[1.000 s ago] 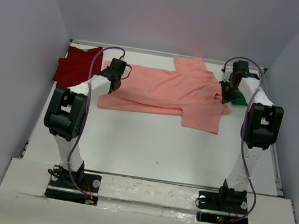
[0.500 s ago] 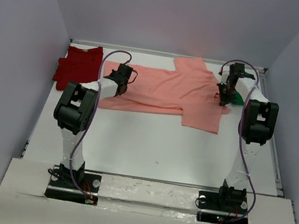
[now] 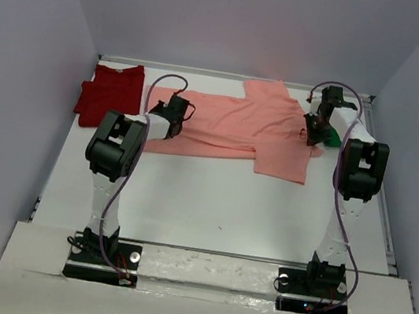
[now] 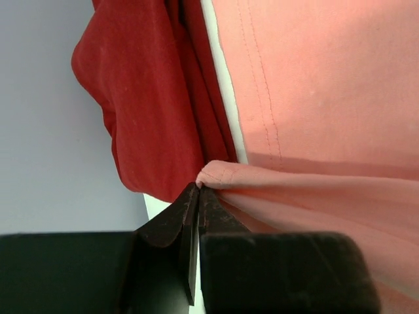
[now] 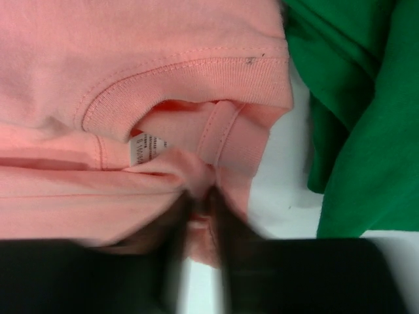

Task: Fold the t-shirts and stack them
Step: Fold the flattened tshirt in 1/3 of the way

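A salmon-pink t-shirt [image 3: 238,126] lies spread across the back of the table, its near edge doubled over. My left gripper [image 3: 175,112] is at the shirt's left end. In the left wrist view the gripper [image 4: 198,188] is shut, pinching a folded corner of the pink cloth [image 4: 314,98]. My right gripper [image 3: 312,131] is at the shirt's right end. Its fingers are blurred in the right wrist view, where the gripper [image 5: 201,196] holds bunched pink cloth [image 5: 131,52] just under the collar. A dark red t-shirt [image 3: 111,90] [image 4: 150,85] lies at the back left. A green t-shirt [image 3: 334,137] [image 5: 353,98] shows behind the right arm.
The white table [image 3: 210,205] stretches from the shirts to the arm bases. Grey walls close in on the left, right and back. The dark red shirt lies against the left wall, and the green one is close to the right edge.
My left gripper has moved right and slightly nearer with the pink shirt's left end, which has drawn in to the right. The right gripper has hardly shifted.
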### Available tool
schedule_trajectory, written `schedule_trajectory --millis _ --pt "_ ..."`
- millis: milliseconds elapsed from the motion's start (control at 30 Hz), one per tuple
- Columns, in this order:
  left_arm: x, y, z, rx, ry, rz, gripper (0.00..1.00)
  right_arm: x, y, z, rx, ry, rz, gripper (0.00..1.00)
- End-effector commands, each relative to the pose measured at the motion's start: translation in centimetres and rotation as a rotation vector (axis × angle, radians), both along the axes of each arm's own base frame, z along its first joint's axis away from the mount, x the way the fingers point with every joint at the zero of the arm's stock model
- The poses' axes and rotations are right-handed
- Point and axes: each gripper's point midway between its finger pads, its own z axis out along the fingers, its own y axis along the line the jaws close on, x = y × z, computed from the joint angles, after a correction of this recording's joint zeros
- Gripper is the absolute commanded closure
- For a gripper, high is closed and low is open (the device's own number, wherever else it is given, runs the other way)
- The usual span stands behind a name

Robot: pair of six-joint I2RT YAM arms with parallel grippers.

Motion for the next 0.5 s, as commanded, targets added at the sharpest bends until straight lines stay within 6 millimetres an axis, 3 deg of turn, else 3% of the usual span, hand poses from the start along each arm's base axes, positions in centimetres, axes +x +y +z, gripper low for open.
schedule_trajectory --millis 0,33,67,133,267,400,467 --pt "0.7 0.9 2.0 0.051 -0.091 0.067 0.73 1.1 -0.6 0.9 -0.028 -0.036 0.014 0.49" --pt "0.8 1.0 2.1 0.056 -0.097 0.071 0.53 1.1 -0.7 1.3 -0.032 -0.044 0.018 0.42" --pt "0.8 1.0 2.3 0.058 -0.099 0.071 0.45 0.9 -0.7 1.3 -0.034 -0.041 0.021 0.29" --pt "0.9 1.1 2.7 0.067 -0.111 0.078 0.22 0.9 -0.7 1.8 -0.035 -0.05 0.029 0.23" --pt "1.0 1.3 3.6 0.094 -0.126 0.088 0.06 0.7 -0.7 2.8 -0.037 -0.061 0.034 0.2" --pt "0.8 1.6 5.2 0.122 -0.15 0.097 0.03 0.6 -0.7 3.9 -0.035 -0.078 0.035 0.2" --pt "0.5 2.1 7.1 0.175 -0.172 0.1 0.02 0.5 -0.6 4.9 -0.035 -0.094 0.037 0.2"
